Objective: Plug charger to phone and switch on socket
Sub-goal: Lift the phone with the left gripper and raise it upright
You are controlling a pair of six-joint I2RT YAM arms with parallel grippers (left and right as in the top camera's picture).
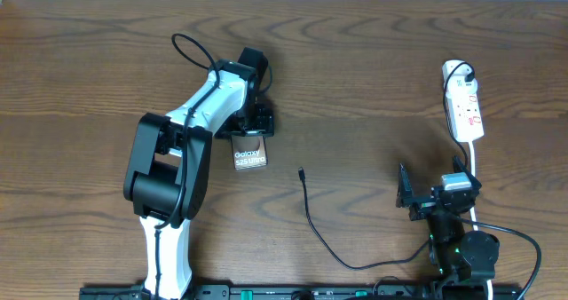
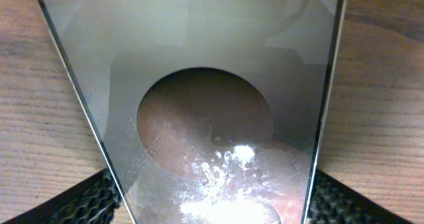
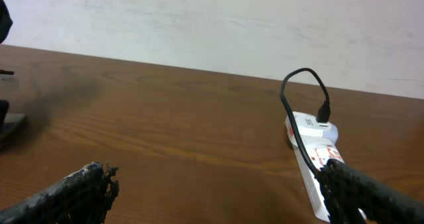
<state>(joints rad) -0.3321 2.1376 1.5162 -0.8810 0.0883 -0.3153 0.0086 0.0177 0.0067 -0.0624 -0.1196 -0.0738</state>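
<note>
The phone, a bronze-grey slab with white "Galaxy" lettering, lies left of centre. My left gripper is over its far end. In the left wrist view the phone's glossy face with a dark oval fills the frame, and my left gripper is open around both its long edges. The charger, a thin black cable, lies on the table with its plug tip right of the phone, held by nothing. The socket, a white power strip, lies at the far right; it also shows in the right wrist view. My right gripper is open and empty, near of the strip.
A black plug with its black cable sits in the strip's far end. The strip's white cord runs toward my right arm. A pale wall stands behind the table's far edge. Bare wood lies between the phone and the strip.
</note>
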